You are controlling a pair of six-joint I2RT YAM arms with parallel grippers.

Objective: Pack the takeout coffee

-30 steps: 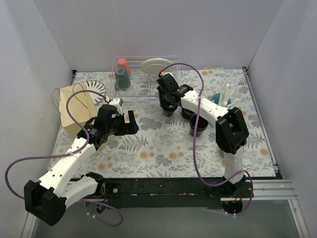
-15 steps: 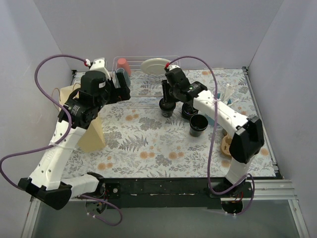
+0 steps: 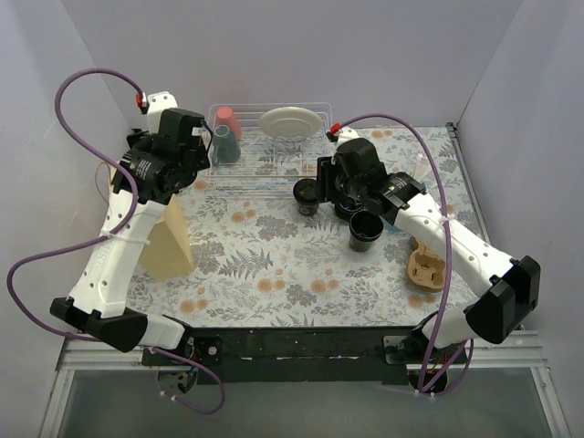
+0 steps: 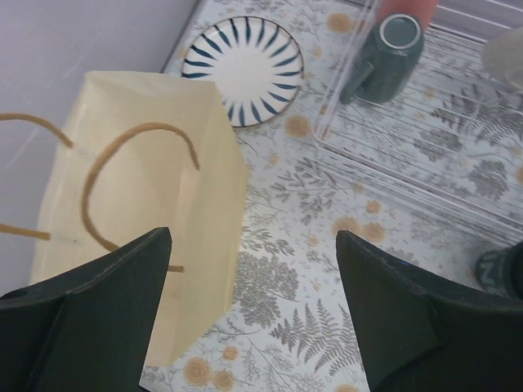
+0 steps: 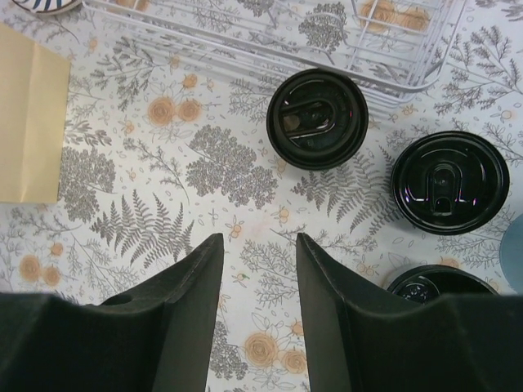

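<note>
The surface (image 3: 274, 265), covered in a fern-and-flower cloth, carries everything. At its left edge stands the paper bag (image 4: 139, 204), upright, mouth open, two cord handles arching over the opening. A wire dish rack (image 3: 274, 169) sits along the far side and holds a white plate (image 3: 294, 121), a teal tumbler (image 4: 384, 53) and a red tumbler (image 3: 228, 119). A striped plate (image 4: 243, 65) lies flat on the cloth between the bag and the rack.

The left gripper (image 4: 252, 237) hangs high over the bag's right edge – its fingers are spread wide with nothing between them. The right gripper (image 5: 258, 238) hovers well above the table on the near side of the rack, parted too and empty, framing bare cloth.

Three black cups (image 3: 365, 230) stand in a loose cluster right of centre, all on the cloth and well apart from the bag. The leftmost cup (image 5: 317, 118) is just beside the rack's near corner – right ahead of the right gripper's fingers but not between them. The middle cup (image 5: 450, 182), to its right, wears a ringed black lid. The third cup (image 5: 429, 282) is nearer still, partly hidden by a finger in the right wrist view.
</note>
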